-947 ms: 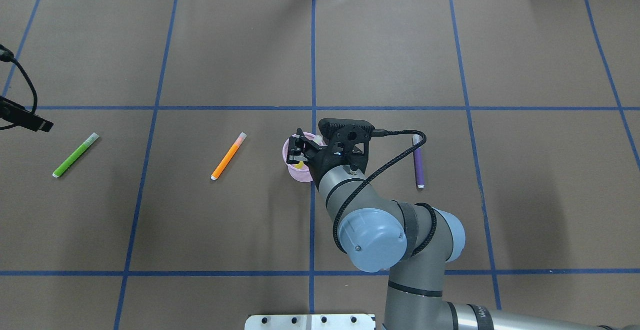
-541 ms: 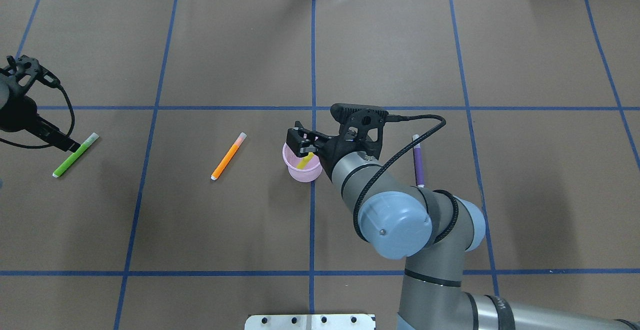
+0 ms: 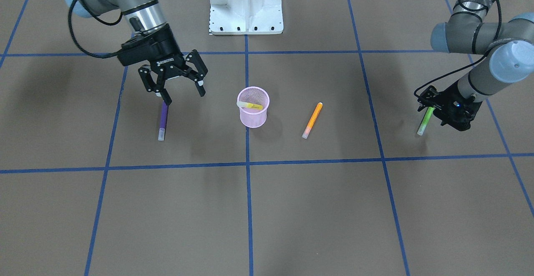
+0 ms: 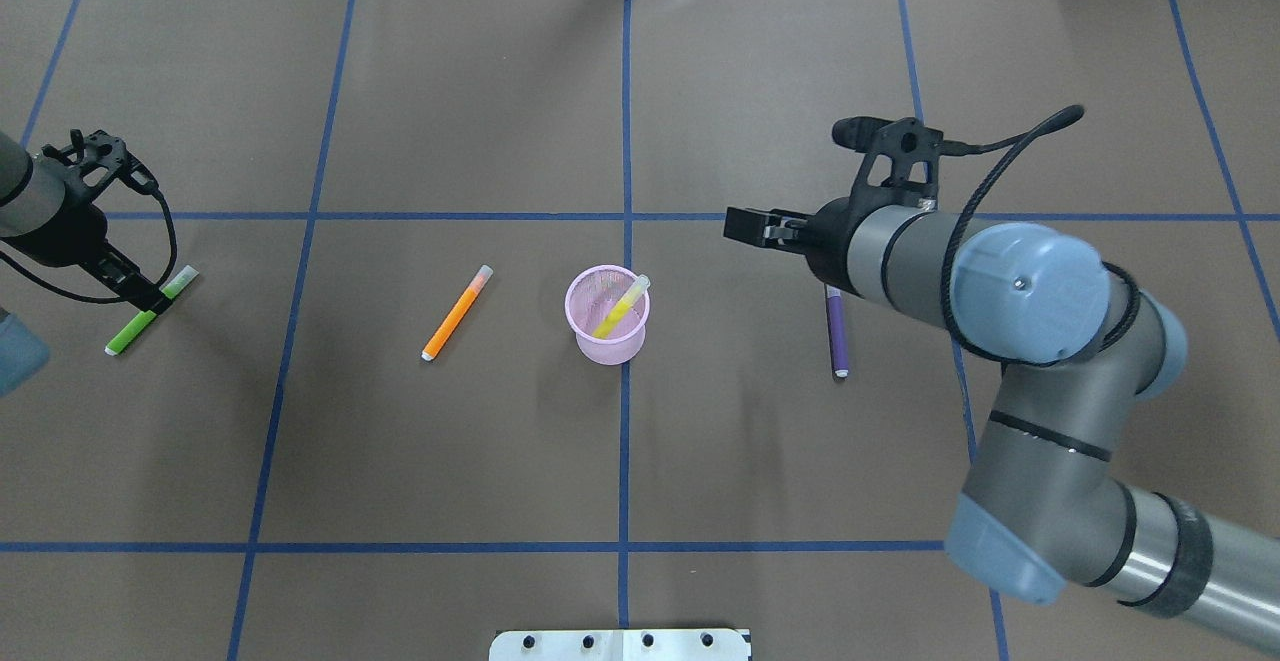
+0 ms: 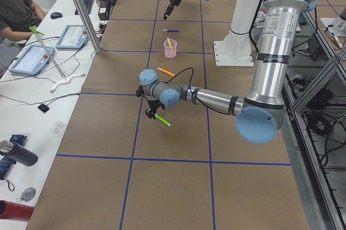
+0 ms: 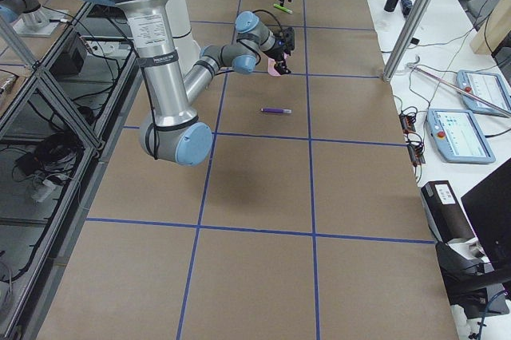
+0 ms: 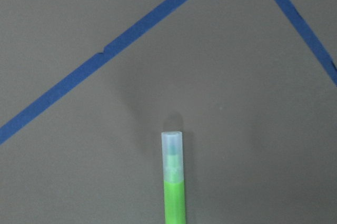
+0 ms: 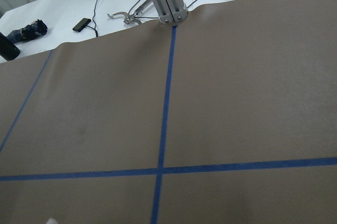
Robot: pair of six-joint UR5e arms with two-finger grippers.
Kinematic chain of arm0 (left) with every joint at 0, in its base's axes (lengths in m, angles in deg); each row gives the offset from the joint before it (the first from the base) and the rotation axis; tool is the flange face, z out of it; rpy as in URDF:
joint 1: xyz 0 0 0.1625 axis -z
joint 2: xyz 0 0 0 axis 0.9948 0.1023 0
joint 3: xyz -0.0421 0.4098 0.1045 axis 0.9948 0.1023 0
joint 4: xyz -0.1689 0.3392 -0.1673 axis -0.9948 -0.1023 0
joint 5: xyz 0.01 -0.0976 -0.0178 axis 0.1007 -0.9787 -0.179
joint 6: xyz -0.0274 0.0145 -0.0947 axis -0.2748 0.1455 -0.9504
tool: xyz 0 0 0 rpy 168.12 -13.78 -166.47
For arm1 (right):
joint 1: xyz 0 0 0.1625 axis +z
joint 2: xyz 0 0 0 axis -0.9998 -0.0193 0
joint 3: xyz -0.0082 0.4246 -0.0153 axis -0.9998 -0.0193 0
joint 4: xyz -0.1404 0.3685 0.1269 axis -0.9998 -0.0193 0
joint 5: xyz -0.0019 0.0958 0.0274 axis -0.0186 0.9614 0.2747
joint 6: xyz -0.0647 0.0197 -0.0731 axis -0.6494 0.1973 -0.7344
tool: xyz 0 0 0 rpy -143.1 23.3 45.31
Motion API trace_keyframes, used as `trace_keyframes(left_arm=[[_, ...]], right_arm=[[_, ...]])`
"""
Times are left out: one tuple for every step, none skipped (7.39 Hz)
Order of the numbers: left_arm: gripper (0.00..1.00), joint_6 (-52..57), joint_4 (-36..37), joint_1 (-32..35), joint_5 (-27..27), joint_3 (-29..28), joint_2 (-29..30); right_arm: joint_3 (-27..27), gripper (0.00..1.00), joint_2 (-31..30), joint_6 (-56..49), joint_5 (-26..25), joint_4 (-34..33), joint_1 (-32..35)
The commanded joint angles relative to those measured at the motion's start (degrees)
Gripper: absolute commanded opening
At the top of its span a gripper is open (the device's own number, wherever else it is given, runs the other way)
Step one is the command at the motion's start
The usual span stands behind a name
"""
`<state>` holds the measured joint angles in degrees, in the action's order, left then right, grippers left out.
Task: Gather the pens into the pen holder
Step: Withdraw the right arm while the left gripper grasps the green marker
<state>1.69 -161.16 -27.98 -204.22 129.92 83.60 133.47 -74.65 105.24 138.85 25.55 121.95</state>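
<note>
The pink mesh pen holder (image 4: 607,333) stands at mid-table, also in the front view (image 3: 253,117). The yellow pen (image 4: 620,309) leans inside it. The orange pen (image 4: 457,312) lies to its left and the purple pen (image 4: 837,336) to its right. My right gripper (image 3: 183,94) is open and empty, high up near the purple pen. The green pen (image 4: 125,336) lies flat at far left. My left gripper (image 4: 153,303) is down at its middle; its fingers are still open. The left wrist view shows the green pen's (image 7: 174,182) capped end only.
Blue tape lines grid the brown table cover. The robot's base plate (image 4: 620,644) sits at the near edge. An aluminium post (image 5: 81,8) and a white bench with tablets (image 5: 32,57) and an operator lie beyond the far edge.
My right gripper has left the yellow pen in the pen holder and swung away to the purple pen's side. My left arm has come in and dropped onto the green pen.
</note>
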Motion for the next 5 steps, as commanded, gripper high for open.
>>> trace_keyframes(left_arm=[[0.73,0.3,2.0,-1.0,1.3,-1.7,1.8],[0.73,0.6,2.0,-1.1,1.7,-3.2,2.7],[0.68,0.7,2.0,-1.2,1.7,-3.6,2.8],[0.65,0.7,2.0,-1.4,1.7,-3.7,2.8],[0.61,0.7,2.0,-1.7,1.7,-4.2,2.8]], right_arm=[[0.5,0.99,-5.6,-3.9,12.7,0.2,7.3],[0.5,0.99,-7.5,-6.8,14.8,0.3,9.0],[0.4,0.99,-7.9,-7.4,15.4,0.3,9.7],[0.4,0.99,-7.8,-7.4,15.5,0.3,9.7],[0.4,0.99,-8.0,-7.4,15.6,0.3,9.7]])
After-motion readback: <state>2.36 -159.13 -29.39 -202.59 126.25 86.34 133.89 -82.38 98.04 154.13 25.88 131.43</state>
